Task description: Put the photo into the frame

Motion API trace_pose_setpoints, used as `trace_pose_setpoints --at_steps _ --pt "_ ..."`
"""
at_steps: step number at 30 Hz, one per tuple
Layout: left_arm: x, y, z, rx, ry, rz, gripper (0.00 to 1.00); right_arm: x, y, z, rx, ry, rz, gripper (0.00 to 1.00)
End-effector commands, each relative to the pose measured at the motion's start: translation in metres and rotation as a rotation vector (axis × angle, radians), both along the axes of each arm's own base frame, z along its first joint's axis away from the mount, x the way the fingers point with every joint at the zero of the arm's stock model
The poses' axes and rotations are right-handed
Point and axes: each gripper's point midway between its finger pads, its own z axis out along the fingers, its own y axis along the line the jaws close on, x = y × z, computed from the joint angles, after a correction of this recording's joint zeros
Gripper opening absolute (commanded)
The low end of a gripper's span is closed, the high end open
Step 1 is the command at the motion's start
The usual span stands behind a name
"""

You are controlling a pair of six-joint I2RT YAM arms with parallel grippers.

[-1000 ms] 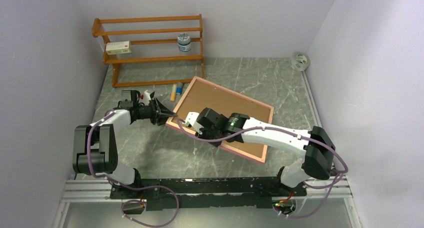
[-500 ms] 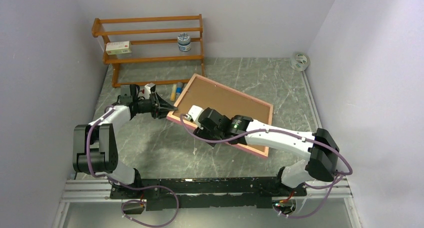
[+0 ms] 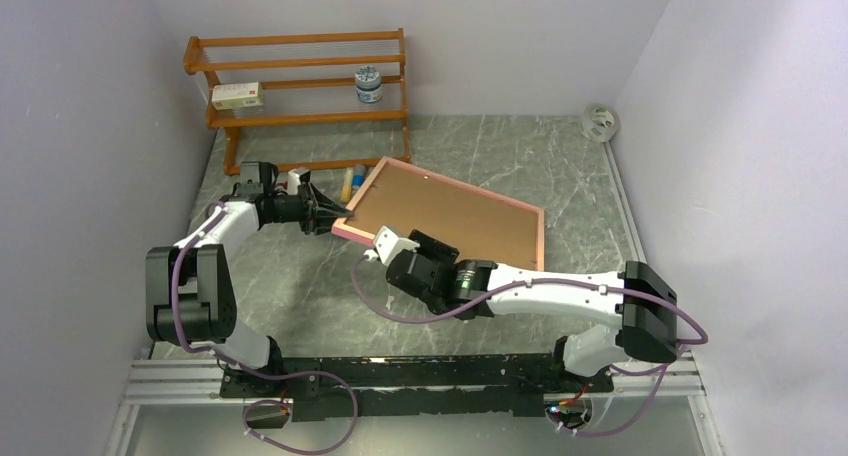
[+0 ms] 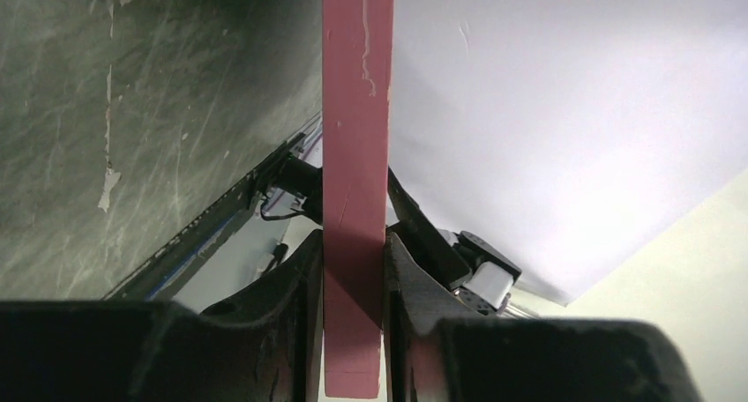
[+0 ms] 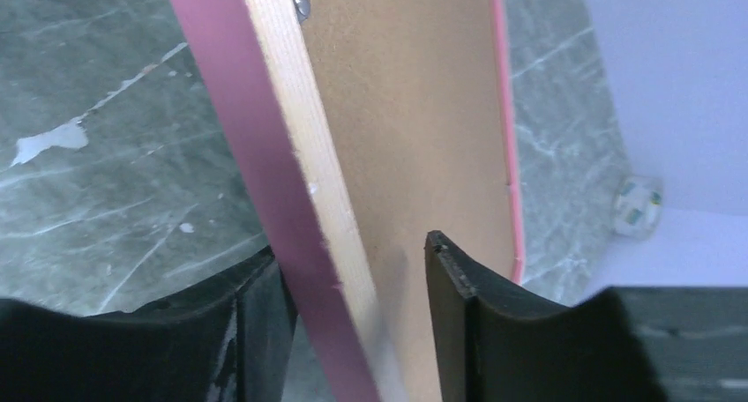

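At the left side of the counter [image 3: 290, 296], the left hand [image 3: 335, 219] is pressed together on the left corner of the frame [image 3: 450, 211]. Its wrist view shows the pink edge pinched between both fingers. Over the last second this corner has shifted upward, and the frame's near edge has risen. The frame now stands tilted across the middle of the counter, brown back facing upward. Toward the centre, the right hand [image 3: 392, 248] is closing around the near edge, one finger on each side. Judgement: the frame is being repositioned, and insertion has not begun. The photo appears in no view. Whether it lies beneath the frame cannot be told, nor whether the frame's far edge rests on the counter.
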Motion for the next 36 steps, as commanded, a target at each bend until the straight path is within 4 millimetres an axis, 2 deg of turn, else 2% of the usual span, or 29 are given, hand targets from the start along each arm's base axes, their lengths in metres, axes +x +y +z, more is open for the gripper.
trace_pose_setpoints --at_steps 1,7,10,13,18,22,27,32,36 --pt "0.003 0.003 0.026 -0.073 0.03 -0.012 0.02 0.016 -0.016 0.037 -0.066 -0.225 -0.094 0.5" --pt "0.006 0.006 0.03 -0.072 0.029 -0.003 0.03 0.017 -0.019 0.055 -0.097 -0.28 -0.09 0.24" --pt "0.009 0.008 0.037 -0.077 0.007 0.001 0.2 0.016 -0.014 0.07 -0.075 -0.273 -0.069 0.13" --pt "0.014 0.011 0.041 -0.052 -0.025 0.009 0.41 0.013 -0.005 0.086 -0.032 -0.244 -0.028 0.09" --pt "0.028 0.024 0.046 0.014 -0.09 0.032 0.71 0.01 0.01 0.113 0.039 -0.188 0.029 0.04" --pt "0.041 0.043 0.048 0.138 -0.154 0.064 0.84 0.01 0.017 0.128 0.123 -0.125 0.038 0.02" --pt "0.061 0.075 0.055 0.27 -0.212 0.144 0.93 0.013 0.021 0.155 0.244 -0.072 0.039 0.0" --pt "0.071 0.105 0.054 0.404 -0.23 0.232 0.94 0.018 0.021 0.179 0.357 -0.042 0.026 0.0" --pt "0.069 0.102 0.046 0.373 -0.231 0.243 0.94 0.022 0.026 0.208 0.509 0.009 0.054 0.0"
